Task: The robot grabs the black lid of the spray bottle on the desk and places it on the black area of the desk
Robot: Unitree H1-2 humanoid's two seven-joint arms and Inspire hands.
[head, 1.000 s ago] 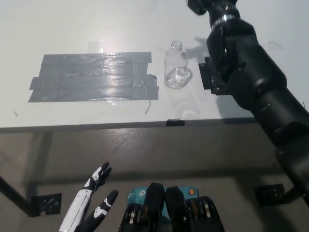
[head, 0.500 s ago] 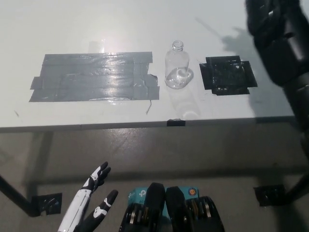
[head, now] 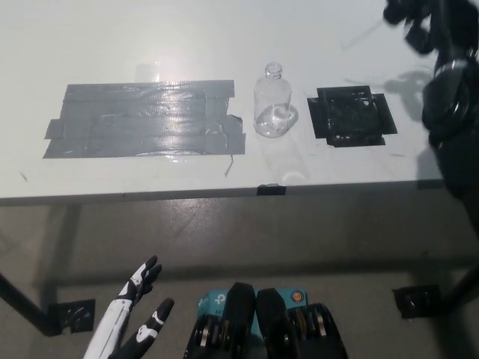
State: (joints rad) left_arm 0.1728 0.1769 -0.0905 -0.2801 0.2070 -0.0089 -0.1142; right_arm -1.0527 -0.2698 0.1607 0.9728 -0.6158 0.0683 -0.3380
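Bottle (head: 272, 103) clear, upright and uncapped on white desk (head: 187, 37), between grey tape patch (head: 142, 120) and black patch (head: 352, 114), lid not visible, right hand (head: 416, 16) raised at top right, grip unclear, left hand (head: 138, 314) low, fingers spread, empty

Clear spray bottle (head: 272, 105) on the white table (head: 187, 37); right of it a black patch (head: 352, 116), left a grey taped patch (head: 142, 120).

The right robot hand (head: 414, 16) sits blurred at the top-right corner, partly cut by the edge; its grip and any lid within cannot be made out.
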